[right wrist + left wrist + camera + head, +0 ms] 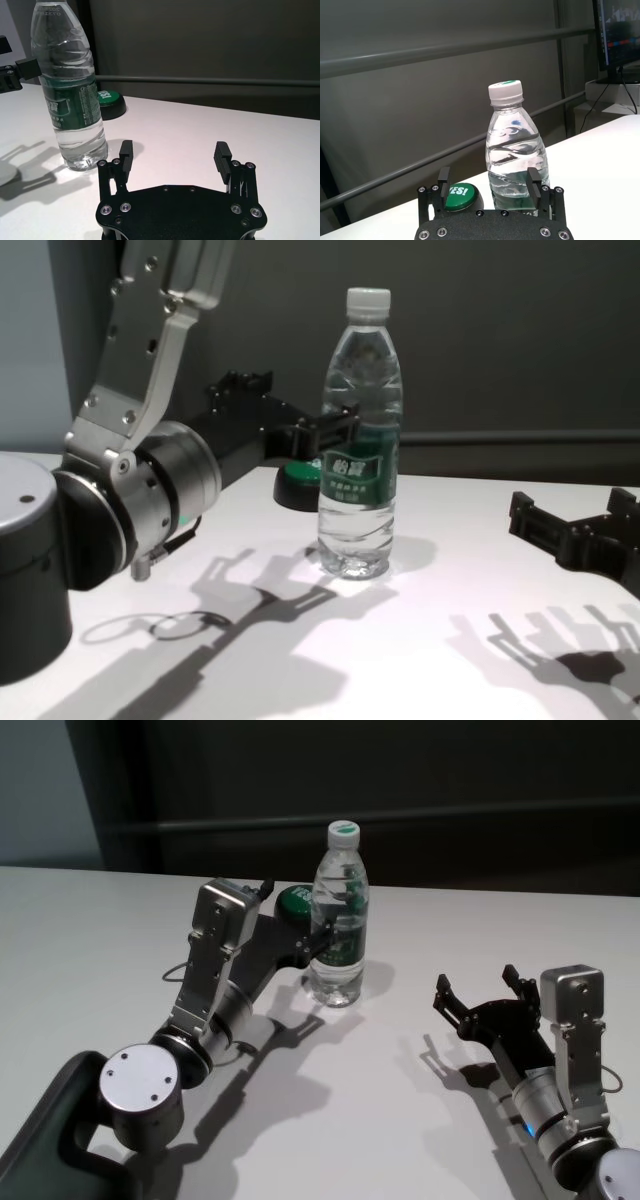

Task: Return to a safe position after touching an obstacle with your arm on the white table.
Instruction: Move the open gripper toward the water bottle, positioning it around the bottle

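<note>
Button [294, 901] just behind bottle [339, 920]

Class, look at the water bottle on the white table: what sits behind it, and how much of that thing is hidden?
Behind the water bottle sits a green dome button on a black base, printed "YES!". The head view shows only part of it; the bottle and the left end effector cover the rest.
</note>
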